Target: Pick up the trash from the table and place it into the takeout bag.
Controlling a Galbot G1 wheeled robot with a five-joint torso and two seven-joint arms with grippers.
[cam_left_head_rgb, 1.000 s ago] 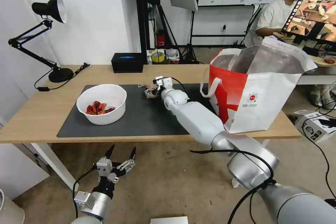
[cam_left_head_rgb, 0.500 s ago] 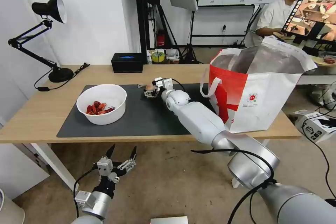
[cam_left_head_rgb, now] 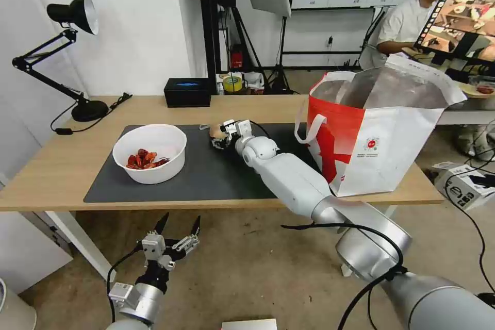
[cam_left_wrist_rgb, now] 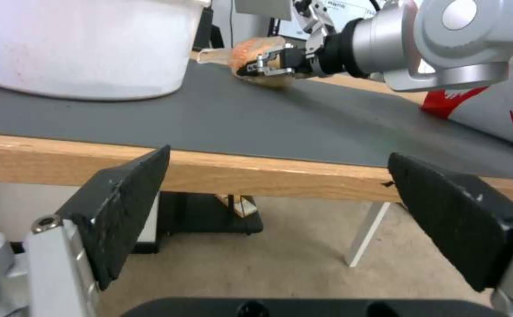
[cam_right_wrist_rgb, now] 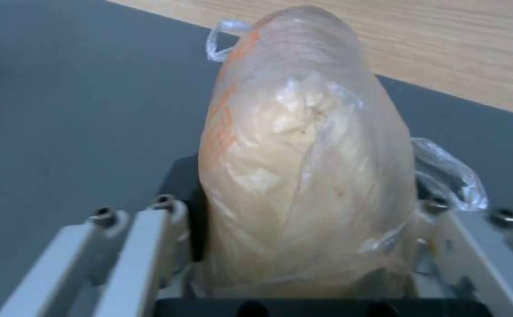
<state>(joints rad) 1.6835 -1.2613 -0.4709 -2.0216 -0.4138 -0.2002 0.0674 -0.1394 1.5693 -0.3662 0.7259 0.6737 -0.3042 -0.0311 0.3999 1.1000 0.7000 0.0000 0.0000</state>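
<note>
Since the earlier frame, the right gripper [cam_left_head_rgb: 220, 137] has been shifted toward 10 o'clock across the mat [cam_left_head_rgb: 216, 175], its fingers clamped on the wrapped ball [cam_right_wrist_rgb: 303, 154]. Below the bench [cam_left_head_rgb: 62, 165], the left gripper [cam_left_head_rgb: 178, 229] is held spread.

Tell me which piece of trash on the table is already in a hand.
The beige plastic-wrapped ball: the right hand is clamped on it over the dark mat. The white bowl of red shells sits untouched.
</note>
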